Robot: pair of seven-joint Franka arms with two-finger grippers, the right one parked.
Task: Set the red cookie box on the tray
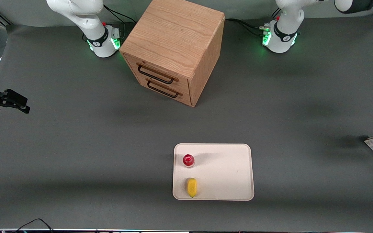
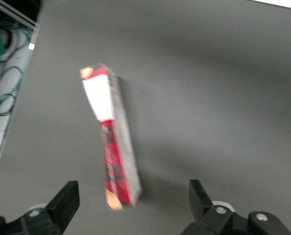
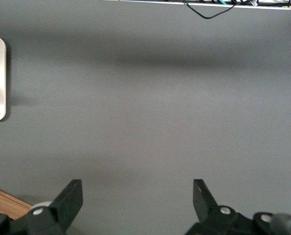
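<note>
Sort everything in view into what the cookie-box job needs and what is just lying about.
Needed:
- long flat red cookie box, lying on the table toward the working arm's end
- cream rectangular tray
- left gripper, open, above the box

Lying about:
- small red-capped bottle, on the tray
- yellow item, on the tray
- wooden drawer cabinet

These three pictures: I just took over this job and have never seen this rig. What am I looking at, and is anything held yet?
Two robot arms stand at a grey table. The wide picture looks at them from the front. The other two come from cameras on each arm's wrist. In the working arm's wrist picture, the gripper hangs open above the red cookie box, which lies on the table at the working arm's end. Nothing is held. The tray sits nearer the front camera than the wooden drawer cabinet and carries a red-capped bottle and a yellow item.
</note>
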